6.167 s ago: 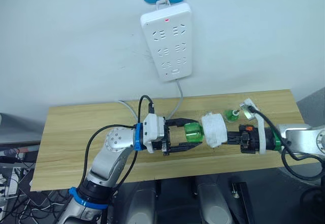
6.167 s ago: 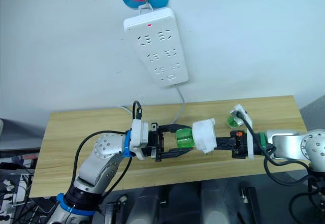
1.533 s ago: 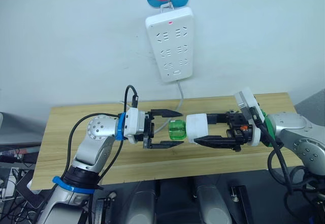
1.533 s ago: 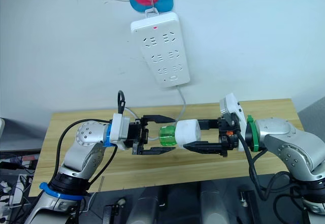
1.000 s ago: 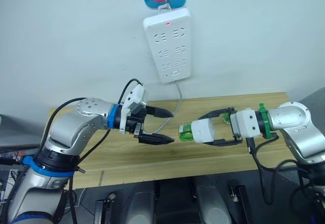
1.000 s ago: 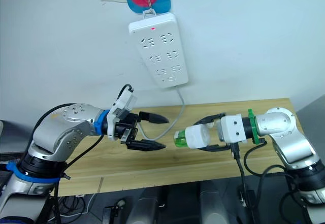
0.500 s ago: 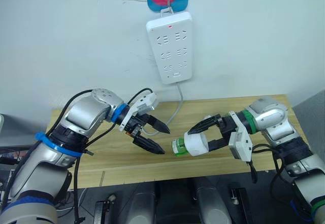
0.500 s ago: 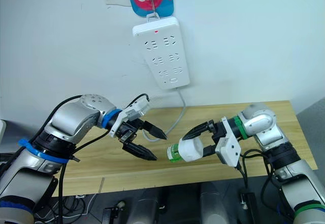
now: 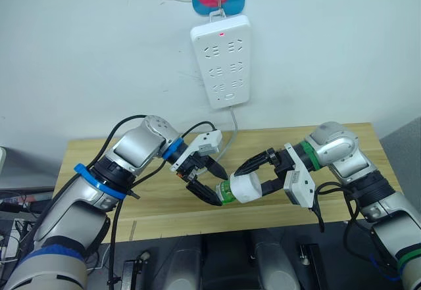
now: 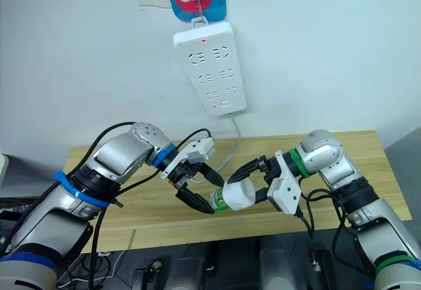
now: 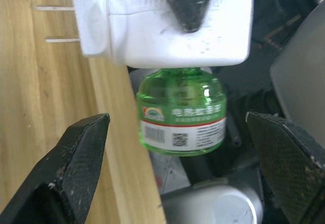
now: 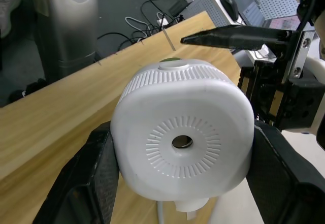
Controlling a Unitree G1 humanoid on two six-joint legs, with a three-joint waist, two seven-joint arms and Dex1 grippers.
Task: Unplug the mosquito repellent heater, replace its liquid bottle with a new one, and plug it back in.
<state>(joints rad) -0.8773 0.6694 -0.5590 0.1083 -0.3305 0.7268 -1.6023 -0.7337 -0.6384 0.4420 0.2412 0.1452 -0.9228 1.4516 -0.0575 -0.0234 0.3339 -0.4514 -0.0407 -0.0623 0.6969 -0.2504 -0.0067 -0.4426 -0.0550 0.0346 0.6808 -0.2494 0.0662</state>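
The mosquito repellent heater [image 9: 245, 188] is a white rounded unit held above the table's front edge, with my right gripper [image 9: 253, 179] shut on its body. Its green liquid bottle [image 9: 225, 192] sticks out toward my left arm. Two metal prongs [image 11: 55, 24] show on the heater's side in the left wrist view. My left gripper [image 9: 219, 187] is open, one black finger on each side of the bottle [image 11: 182, 112] and not touching it. In the right wrist view the vented round top of the heater [image 12: 183, 137] faces the camera between my fingers [image 12: 94, 178].
A white power strip [image 9: 222, 60] hangs on the wall under a fish-shaped hook, its cable [image 9: 230, 132] dropping to the wooden table [image 9: 131, 211]. Both arms meet over the table's front middle. Dark floor and cables lie beyond the table edge.
My left gripper has moved right and closed in on the bottle, its open fingers now straddling it. The right arm has shifted the heater slightly left, bottle still pointing at the left gripper.
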